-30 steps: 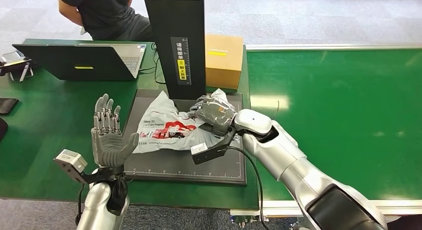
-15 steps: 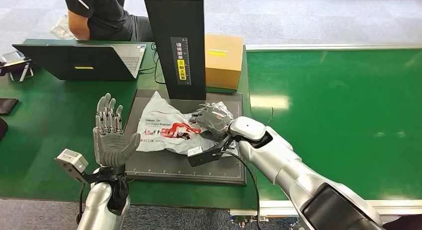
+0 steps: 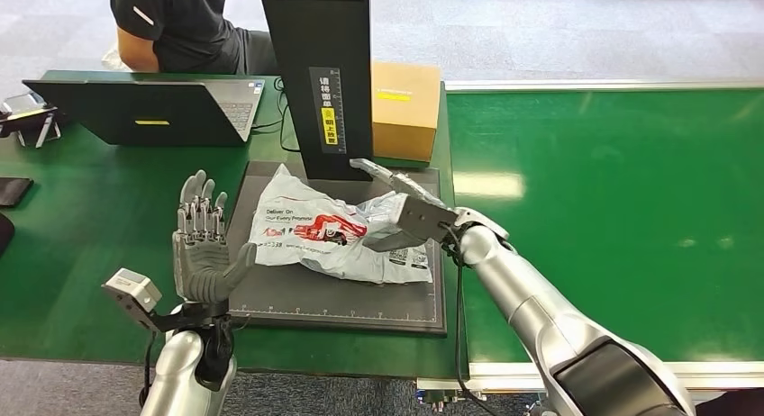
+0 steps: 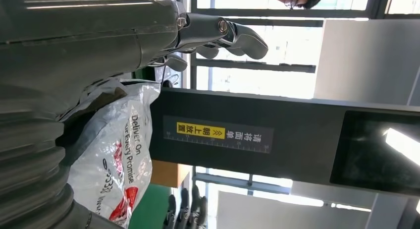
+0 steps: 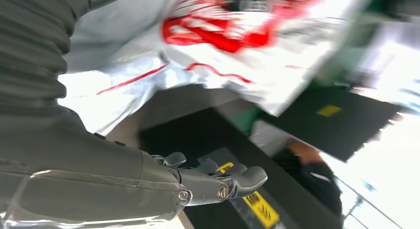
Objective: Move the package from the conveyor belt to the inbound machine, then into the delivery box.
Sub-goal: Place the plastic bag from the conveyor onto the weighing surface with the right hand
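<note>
The package (image 3: 329, 236), a grey-white plastic mailer with red print, lies crumpled on the black plate (image 3: 342, 299) of the inbound machine, in front of its black column (image 3: 320, 83). My right hand (image 3: 405, 216) is at the package's right end, fingers stretched out flat towards the column's foot, holding nothing; its thumb lies against the bag. My left hand (image 3: 203, 245) is raised by the plate's left edge, fingers spread, palm facing the package and apart from it. The left wrist view shows the package (image 4: 119, 154) below the column (image 4: 277, 135). In the right wrist view the package (image 5: 208, 45) is blurred.
A cardboard box (image 3: 405, 110) stands right of the column. The green conveyor belt (image 3: 613, 209) runs along the right. An open laptop (image 3: 144, 110) and small devices sit on the green table at the left. A person in black (image 3: 180, 24) sits behind the laptop.
My right hand has let go of the package, turned over and stretched its fingers out. The package has settled flatter on the plate, in about the same place. My left hand has barely moved.
</note>
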Available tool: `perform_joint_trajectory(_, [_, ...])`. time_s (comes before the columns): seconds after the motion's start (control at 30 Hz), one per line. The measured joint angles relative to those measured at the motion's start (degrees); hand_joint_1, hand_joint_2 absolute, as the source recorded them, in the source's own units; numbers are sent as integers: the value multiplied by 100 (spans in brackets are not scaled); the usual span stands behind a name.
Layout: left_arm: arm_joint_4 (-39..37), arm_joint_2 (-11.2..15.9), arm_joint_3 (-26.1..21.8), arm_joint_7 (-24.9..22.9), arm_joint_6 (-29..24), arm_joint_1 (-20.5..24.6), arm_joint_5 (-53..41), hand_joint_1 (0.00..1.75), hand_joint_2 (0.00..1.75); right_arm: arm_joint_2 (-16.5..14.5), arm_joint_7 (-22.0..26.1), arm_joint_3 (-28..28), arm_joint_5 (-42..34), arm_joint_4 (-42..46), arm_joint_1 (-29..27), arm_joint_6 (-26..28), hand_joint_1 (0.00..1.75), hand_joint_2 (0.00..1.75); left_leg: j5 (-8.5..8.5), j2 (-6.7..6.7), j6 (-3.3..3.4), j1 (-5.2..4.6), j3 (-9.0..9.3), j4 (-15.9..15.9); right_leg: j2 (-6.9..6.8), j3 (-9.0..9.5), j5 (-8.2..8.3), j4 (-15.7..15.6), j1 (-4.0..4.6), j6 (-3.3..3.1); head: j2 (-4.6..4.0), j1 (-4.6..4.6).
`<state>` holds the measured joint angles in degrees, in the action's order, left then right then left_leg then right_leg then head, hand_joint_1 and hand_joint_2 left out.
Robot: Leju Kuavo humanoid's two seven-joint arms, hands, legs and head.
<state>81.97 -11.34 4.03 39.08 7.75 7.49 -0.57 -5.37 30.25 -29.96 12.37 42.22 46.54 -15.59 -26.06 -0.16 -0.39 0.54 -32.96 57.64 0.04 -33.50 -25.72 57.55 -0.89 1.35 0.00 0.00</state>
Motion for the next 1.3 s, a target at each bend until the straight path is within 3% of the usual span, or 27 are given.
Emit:
perform_joint_trajectory(0.17, [-27,1,68,-7,80,4,3,0,175,42,174,687,-1726,279,-395,-1271,0,175,0,-1,0,0,0,0,0,0,0,-1,0,0,0,1])
perform_joint_trajectory(0.37, [-28,7,60,-15,131,-49,-17,0,175,124,112,1239,-2650,1117,-1227,-1347,0,175,-5,-2,2,0,-1,-1,0,1,-1,-1,1,0,0,1])
perform_joint_trajectory(0.5, [2,14,-6,-30,154,-125,-96,0,175,134,-109,1502,-2404,1853,-1872,-838,0,175,-6,-3,2,0,-2,-3,-1,-1,-3,-2,2,1,0,1])
perform_joint_trajectory(0.87, [69,58,-210,-67,360,-222,-113,0,175,-14,-464,2071,-1735,3695,-3399,-124,0,175,-7,-3,2,0,-4,-4,-1,-2,-3,-3,1,1,0,-1])
perform_joint_trajectory(1.1, [67,59,-223,-69,545,-228,-68,0,175,-187,-739,2503,-1156,4127,-3770,504,0,175,-7,-3,3,0,-3,-4,-2,1,-2,-3,-1,2,0,2])
perform_joint_trajectory(1.3, [80,59,-286,-40,331,-263,-380,0,175,-305,-1083,2945,-591,4199,-3900,1101,0,175,-6,-3,3,0,-2,-3,-2,1,-2,-3,-1,2,0,0])
